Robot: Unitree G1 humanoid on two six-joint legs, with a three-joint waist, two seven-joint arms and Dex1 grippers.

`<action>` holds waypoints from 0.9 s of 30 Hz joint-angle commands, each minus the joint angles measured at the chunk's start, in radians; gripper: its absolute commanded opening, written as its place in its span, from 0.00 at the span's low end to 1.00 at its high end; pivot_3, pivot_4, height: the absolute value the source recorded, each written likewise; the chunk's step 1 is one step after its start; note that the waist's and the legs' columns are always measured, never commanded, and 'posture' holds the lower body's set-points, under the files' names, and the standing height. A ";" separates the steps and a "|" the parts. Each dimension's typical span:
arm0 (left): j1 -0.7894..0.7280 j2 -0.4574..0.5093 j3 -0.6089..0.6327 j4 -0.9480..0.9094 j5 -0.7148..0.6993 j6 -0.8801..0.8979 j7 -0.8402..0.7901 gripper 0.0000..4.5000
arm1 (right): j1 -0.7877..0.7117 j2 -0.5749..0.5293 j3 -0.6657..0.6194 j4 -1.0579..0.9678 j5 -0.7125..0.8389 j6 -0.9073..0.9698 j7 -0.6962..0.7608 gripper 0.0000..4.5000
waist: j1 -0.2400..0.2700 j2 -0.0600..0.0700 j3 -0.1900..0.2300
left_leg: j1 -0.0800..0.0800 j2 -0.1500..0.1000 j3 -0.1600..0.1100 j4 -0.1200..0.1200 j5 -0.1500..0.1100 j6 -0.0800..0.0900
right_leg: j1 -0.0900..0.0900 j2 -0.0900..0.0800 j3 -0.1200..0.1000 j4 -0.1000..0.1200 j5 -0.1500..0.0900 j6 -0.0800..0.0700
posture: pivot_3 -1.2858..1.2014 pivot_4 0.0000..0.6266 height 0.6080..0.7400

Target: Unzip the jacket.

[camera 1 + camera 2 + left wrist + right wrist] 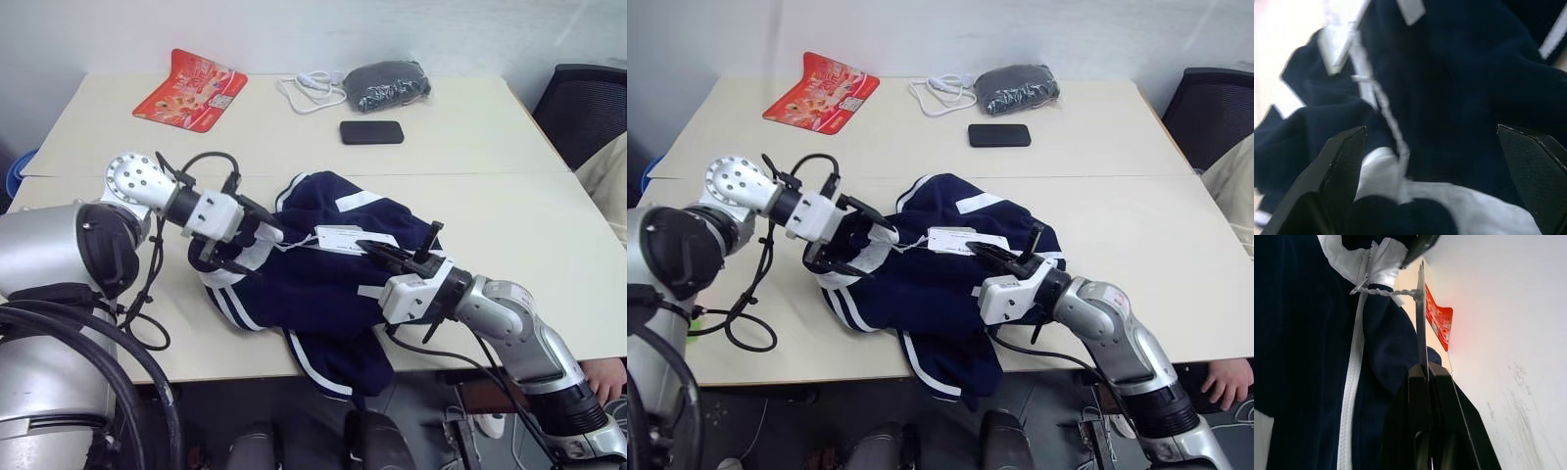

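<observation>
The navy-blue jacket (323, 284) with white stripes lies crumpled at the table's front edge, and part of it hangs over the edge. My left gripper (240, 243) is open at its left end, with the white collar trim (1415, 196) between the spread fingers (1342, 161). My right gripper (1427, 367) is shut on the edge of the white paper tag (353, 238), which lies across the top of the jacket. A twisted white string (1386, 292) runs from the tag to the top of the white zipper (1352, 382).
On the far half of the table (470, 196) lie a red packet (191, 90), a white cable (309, 90), a dark grey speckled bundle (387, 85) and a black phone (371, 132). A chair (588, 108) stands at the right. A person's hand (602, 377) shows below the table's right edge.
</observation>
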 commanded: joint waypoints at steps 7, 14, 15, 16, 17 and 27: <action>0.298 -0.093 0.024 -0.565 -0.288 0.262 0.005 0.99 | 0.059 -0.012 -0.017 -0.081 0.034 0.019 0.028 0.00 | 0.003 0.000 0.000 | -0.002 0.001 -0.001 0.004 0.000 0.000 | 0.000 0.000 0.000 0.001 0.000 0.000 | 0.52 0.24 1.00; 0.617 -0.072 -0.050 -1.375 -0.605 0.823 -0.078 0.99 | 0.052 -0.022 -0.023 -0.058 0.031 0.011 0.032 0.00 | -0.003 0.000 0.000 | -0.001 0.002 -0.010 0.006 0.000 0.000 | 0.001 0.000 0.001 0.003 0.000 0.000 | 0.52 0.24 1.00; 0.637 -0.060 -0.063 -1.422 -0.619 0.868 -0.060 0.99 | 0.050 -0.021 -0.020 -0.057 0.030 0.010 0.031 0.00 | -0.003 0.000 0.000 | -0.001 0.002 -0.011 0.006 0.000 0.000 | 0.001 0.000 0.001 0.003 0.000 0.000 | 0.52 0.24 1.00; 0.654 -0.049 -0.077 -1.459 -0.632 0.907 -0.044 0.99 | 0.049 -0.020 -0.019 -0.056 0.029 0.009 0.031 0.00 | -0.001 0.000 0.000 | -0.001 0.002 -0.011 0.006 0.000 0.000 | 0.001 0.000 0.001 0.003 0.000 0.000 | 0.52 0.24 1.00; 0.666 -0.041 -0.090 -1.483 -0.640 0.931 -0.032 0.99 | 0.046 -0.019 -0.017 -0.055 0.028 0.009 0.031 0.00 | 0.001 0.000 0.000 | -0.001 0.002 -0.011 0.007 0.000 0.000 | 0.001 0.000 0.001 0.003 0.000 0.000 | 0.52 0.24 1.00; 0.572 -0.042 -0.233 -1.210 -0.602 0.830 0.071 0.99 | 0.019 -0.035 -0.028 -0.043 0.053 0.007 0.049 0.00 | 0.021 0.000 0.000 | -0.001 0.000 -0.013 0.011 -0.001 0.001 | 0.013 0.001 0.000 -0.003 0.000 0.000 | 0.52 0.24 1.00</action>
